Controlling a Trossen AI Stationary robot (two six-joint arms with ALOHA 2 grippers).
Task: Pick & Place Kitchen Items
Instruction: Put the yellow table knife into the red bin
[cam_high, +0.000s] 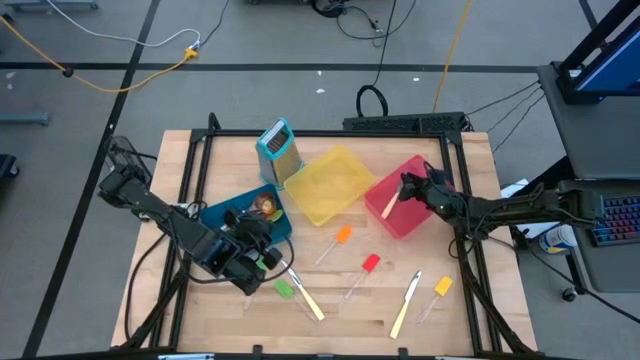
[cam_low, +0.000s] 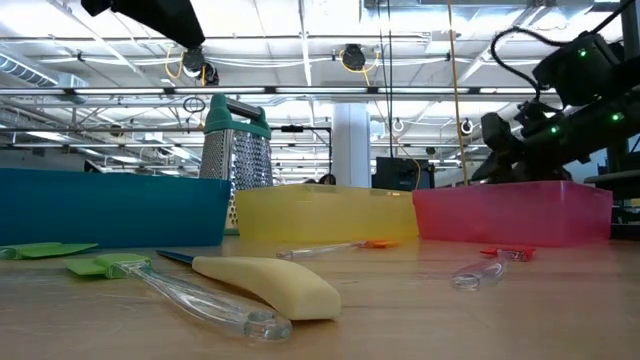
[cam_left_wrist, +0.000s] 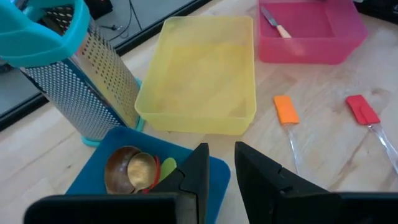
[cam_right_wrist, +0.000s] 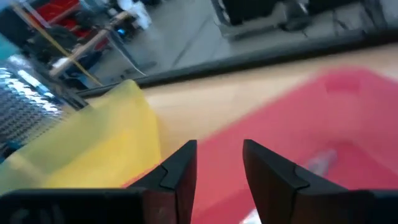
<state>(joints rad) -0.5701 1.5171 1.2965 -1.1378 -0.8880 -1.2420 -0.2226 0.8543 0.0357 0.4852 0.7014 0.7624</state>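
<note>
Nearest the front edge of the wooden table (cam_high: 170, 300) lie loose utensils: a cream-handled knife (cam_high: 308, 299) just beside a green mini spatula (cam_high: 284, 289) on the left, and another cream-handled knife (cam_high: 406, 306) next to a yellow mini spatula (cam_high: 441, 287) on the right. A little farther in, between those pairs, a red mini spatula (cam_high: 369, 265) and an orange mini spatula (cam_high: 341, 237) rest apart from each other on bare wood. Behind them stand three bins in a row. The blue bin (cam_high: 222, 214) on the left holds spoons, a wooden one and a metal one (cam_left_wrist: 138, 169) lying together, with bits of red and green beside them. The left gripper (cam_left_wrist: 219, 163) hangs over the near edge of this bin, its fingers spread a little and holding nothing. The yellow bin (cam_high: 345, 172) sits in the middle. The red bin (cam_high: 412, 222) on the right holds a cream-handled knife (cam_high: 390, 203); the right gripper (cam_right_wrist: 219, 163) hovers above this bin, fingers parted and empty. Farthest back, a teal-framed box grater (cam_high: 279, 150) stands upright just behind the blue and yellow bins.
</note>
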